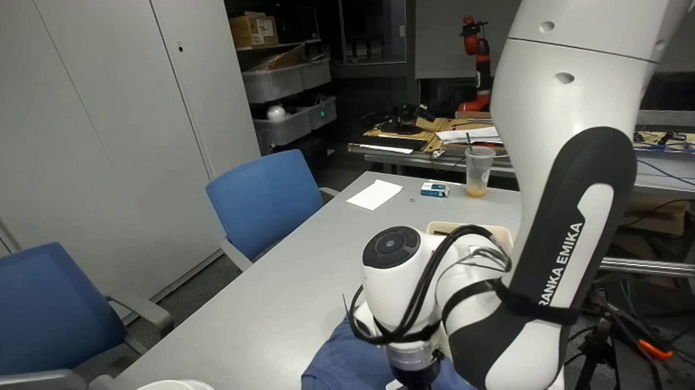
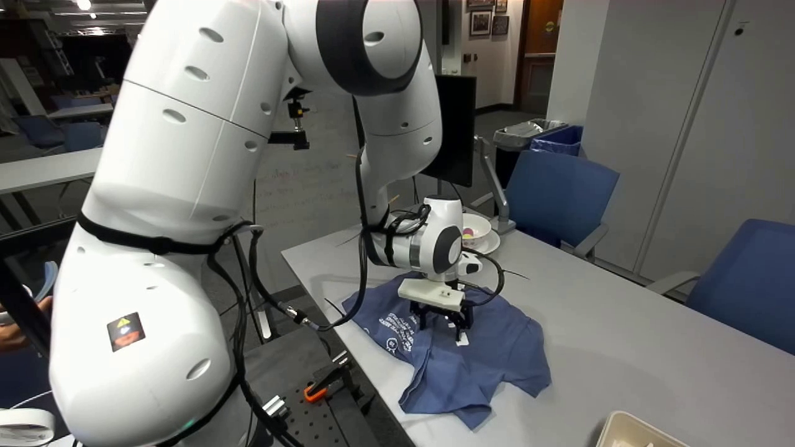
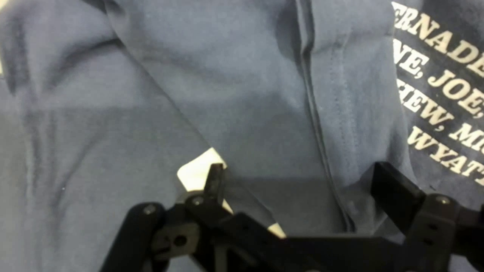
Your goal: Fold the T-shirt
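Note:
The blue T-shirt (image 2: 506,347) lies on the table, partly folded over itself, with white lettering showing on the side nearest the robot base. A sleeve and a hem spread out toward the viewer. In an exterior view the T-shirt (image 1: 340,365) is cut off by the lower edge and partly hidden by the arm. My gripper (image 2: 442,329) points down over the middle of the T-shirt. In the wrist view the gripper (image 3: 298,173) is open, its fingers wide apart. Folds of the T-shirt (image 3: 242,90) and a fabric edge run between the fingers; whether the fingertips touch the cloth is unclear.
The grey-white table (image 2: 621,335) carries a bowl (image 2: 475,226) on a plate beyond the shirt and a beige bin (image 2: 643,431). Paper (image 1: 375,195), a small box (image 1: 434,189) and a plastic cup (image 1: 479,173) stand farther off. Blue chairs (image 1: 268,201) line one side.

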{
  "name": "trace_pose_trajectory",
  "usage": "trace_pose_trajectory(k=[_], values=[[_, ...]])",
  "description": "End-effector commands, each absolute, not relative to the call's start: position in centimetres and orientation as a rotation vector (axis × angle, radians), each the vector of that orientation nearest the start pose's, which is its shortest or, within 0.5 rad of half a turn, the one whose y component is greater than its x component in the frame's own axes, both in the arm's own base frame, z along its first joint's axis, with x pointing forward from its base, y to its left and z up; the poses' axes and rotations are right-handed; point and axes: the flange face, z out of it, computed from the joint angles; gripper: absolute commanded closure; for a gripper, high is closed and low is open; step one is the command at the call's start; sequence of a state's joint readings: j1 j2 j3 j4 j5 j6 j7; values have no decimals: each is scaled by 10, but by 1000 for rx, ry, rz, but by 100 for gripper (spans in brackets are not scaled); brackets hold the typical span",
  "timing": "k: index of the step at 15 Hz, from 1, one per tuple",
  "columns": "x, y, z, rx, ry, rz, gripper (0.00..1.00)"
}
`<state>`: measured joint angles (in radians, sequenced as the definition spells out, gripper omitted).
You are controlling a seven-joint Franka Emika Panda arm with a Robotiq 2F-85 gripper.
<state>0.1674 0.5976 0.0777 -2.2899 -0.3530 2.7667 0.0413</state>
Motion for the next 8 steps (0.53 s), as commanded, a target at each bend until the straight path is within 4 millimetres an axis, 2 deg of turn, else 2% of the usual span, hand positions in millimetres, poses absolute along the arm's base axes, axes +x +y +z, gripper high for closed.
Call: trace_pose_trajectory(k=[1, 8], values=[[499, 149, 76, -3083, -837, 138, 0], [537, 161, 73, -3022, -785, 103, 0]])
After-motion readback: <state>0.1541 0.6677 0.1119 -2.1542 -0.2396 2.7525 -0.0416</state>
